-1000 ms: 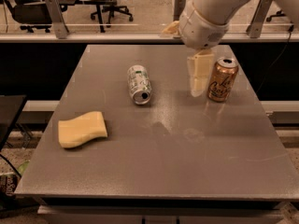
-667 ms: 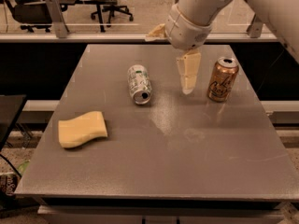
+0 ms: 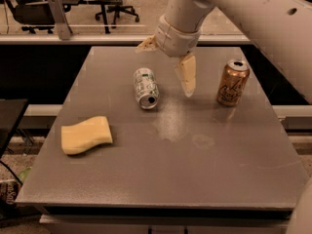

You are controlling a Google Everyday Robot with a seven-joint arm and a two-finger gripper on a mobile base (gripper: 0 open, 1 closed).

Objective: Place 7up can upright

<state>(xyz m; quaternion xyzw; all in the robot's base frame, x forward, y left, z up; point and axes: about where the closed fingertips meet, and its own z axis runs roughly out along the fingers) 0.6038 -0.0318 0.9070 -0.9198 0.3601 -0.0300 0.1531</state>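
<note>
The 7up can [image 3: 146,87], silver-white with green markings, lies on its side on the grey table [image 3: 195,169], its open top facing the front. My gripper [image 3: 164,71] hangs above the table just right of and behind the can, not touching it. It is open and empty: one cream finger [image 3: 186,75] points down between the two cans, and the other finger [image 3: 146,44] sticks out to the left.
A copper-orange can [image 3: 233,83] stands upright at the right of the table. A yellow sponge [image 3: 87,134] lies at the front left. Office chairs [image 3: 29,9] and a railing stand beyond the far edge.
My gripper has moved left, away from the copper-orange can and toward the lying 7up can. The cans and sponge have not moved.
</note>
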